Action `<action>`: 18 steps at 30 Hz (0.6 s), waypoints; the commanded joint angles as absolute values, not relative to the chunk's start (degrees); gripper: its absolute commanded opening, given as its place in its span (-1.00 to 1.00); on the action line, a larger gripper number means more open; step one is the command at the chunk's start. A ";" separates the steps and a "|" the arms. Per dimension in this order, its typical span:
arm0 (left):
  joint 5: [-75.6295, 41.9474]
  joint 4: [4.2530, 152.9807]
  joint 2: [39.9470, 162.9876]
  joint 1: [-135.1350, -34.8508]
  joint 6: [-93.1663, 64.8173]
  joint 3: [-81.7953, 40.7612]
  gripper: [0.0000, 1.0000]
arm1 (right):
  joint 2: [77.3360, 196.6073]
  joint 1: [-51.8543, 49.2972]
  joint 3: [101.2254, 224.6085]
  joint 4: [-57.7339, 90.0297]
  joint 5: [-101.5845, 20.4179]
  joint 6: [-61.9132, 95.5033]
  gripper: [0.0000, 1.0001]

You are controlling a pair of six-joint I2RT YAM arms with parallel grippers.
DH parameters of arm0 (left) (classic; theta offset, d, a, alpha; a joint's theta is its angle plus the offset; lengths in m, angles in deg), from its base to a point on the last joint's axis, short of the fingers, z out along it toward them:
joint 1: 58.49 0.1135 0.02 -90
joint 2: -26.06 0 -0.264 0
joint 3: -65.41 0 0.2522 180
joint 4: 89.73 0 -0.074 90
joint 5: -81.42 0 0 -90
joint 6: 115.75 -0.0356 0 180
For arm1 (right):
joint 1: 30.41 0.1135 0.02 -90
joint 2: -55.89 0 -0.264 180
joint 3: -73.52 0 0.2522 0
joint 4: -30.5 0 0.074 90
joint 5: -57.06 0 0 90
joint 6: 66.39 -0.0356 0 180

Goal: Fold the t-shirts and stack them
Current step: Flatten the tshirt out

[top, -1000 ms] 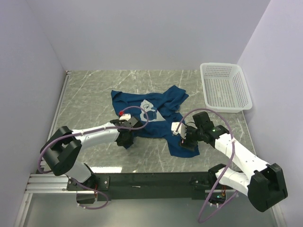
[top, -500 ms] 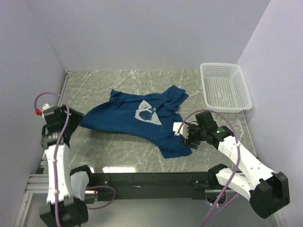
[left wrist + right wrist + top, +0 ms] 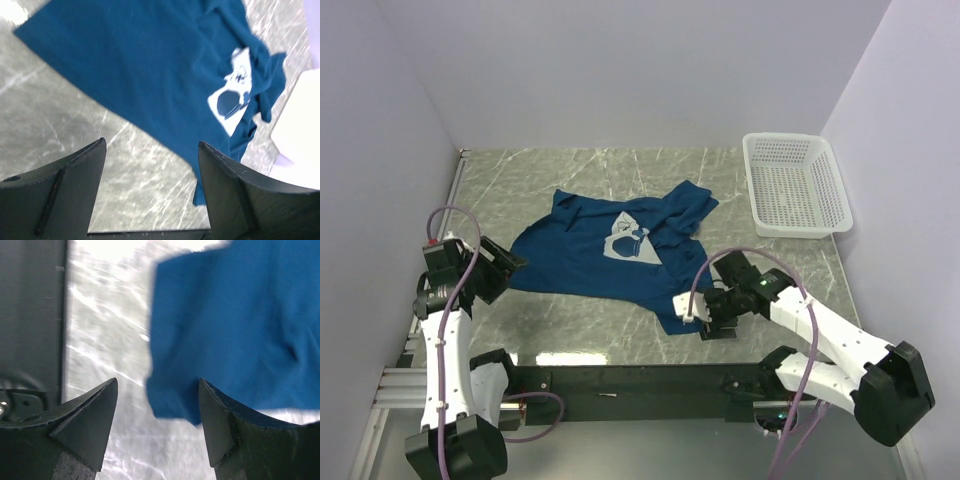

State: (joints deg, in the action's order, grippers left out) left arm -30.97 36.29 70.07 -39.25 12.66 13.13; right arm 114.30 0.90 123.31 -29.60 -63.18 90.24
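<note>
The dark blue t-shirt lies spread, partly rumpled, on the marble table, its white-and-blue print facing up. My left gripper hovers open just off the shirt's left edge. In the left wrist view the shirt and print lie ahead of the left gripper, with bare marble between its fingers. My right gripper stands open at the shirt's near right corner. In the right wrist view that corner of the shirt hangs between the spread fingers of the right gripper, not clamped.
A white mesh basket stands at the back right of the table. Pale walls close in the left, back and right sides. A black rail runs along the near edge between the arm bases.
The left gripper pulled the shirt leftward, spreading it, then let go, opened and swung to the table's left. The right gripper shifted towards the near edge, to the shirt's near corner.
</note>
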 commanded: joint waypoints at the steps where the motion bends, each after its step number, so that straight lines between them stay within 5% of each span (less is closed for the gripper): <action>1: -33.37 36.09 69.04 -39.42 11.25 14.03 0.59 | 113.98 5.62 121.92 -27.22 -62.57 90.16 0.44; 18: -35.83 36.00 66.93 -39.42 10.72 15.53 0.59 | 135.86 17.67 126.39 -13.41 -52.55 78.81 0.15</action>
